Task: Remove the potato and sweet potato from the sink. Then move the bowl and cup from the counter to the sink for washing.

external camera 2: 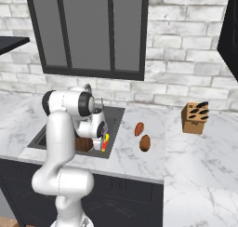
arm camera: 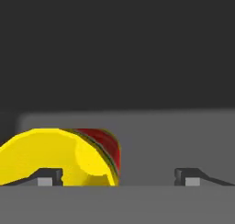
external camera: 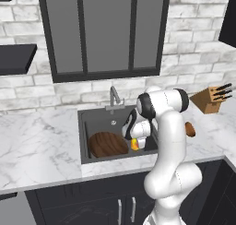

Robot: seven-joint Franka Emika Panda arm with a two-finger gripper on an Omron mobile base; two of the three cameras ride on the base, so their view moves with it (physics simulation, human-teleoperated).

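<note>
Jaws spread wide, my gripper gripping nothing, low in sink. Cup beside my left fingertip, in sink's right part. Bowl in sink, left of cup. Potato and sweet potato on counter, right of sink.

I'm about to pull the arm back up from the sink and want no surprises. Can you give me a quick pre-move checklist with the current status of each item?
1. Claw open: ok.
2. Cup inside the sink: ok.
3. Cup free of the fingers: cannot tell, it lies by one fingertip.
4. Bowl in the sink: ok.
5. Potato and sweet potato out on the counter: ok.
</note>
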